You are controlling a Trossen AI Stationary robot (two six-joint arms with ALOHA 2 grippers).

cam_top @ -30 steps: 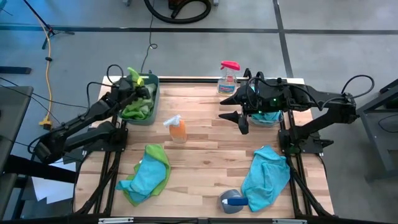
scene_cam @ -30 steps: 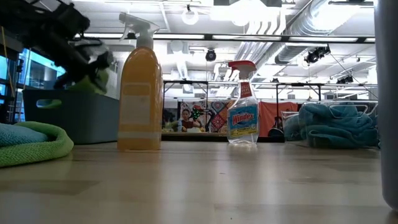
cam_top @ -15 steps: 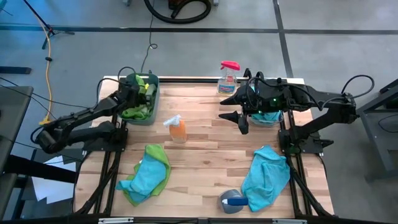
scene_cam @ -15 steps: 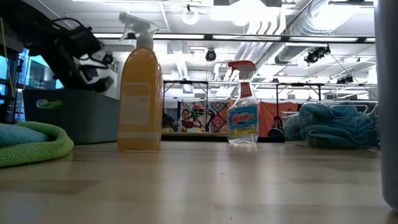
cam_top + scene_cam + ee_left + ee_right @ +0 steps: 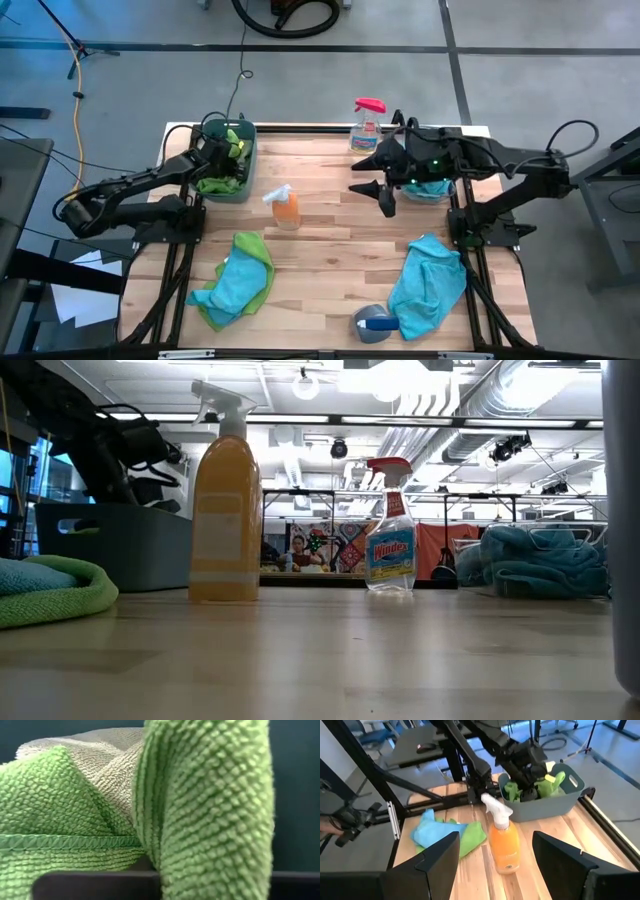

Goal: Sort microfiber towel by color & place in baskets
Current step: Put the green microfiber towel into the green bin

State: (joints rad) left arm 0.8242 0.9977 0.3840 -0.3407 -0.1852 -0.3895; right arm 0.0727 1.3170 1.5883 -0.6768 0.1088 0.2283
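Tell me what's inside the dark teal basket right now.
Green microfiber towels fill the teal basket, bunched against its walls. The left gripper is down in it among them. Its floor and anything beneath the towels are covered.

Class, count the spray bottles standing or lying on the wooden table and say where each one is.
3. An orange bottle stands mid-table beside the teal basket, a red-capped clear bottle stands at the far edge, and a blue-headed one stands at the near edge, beside a blue towel.
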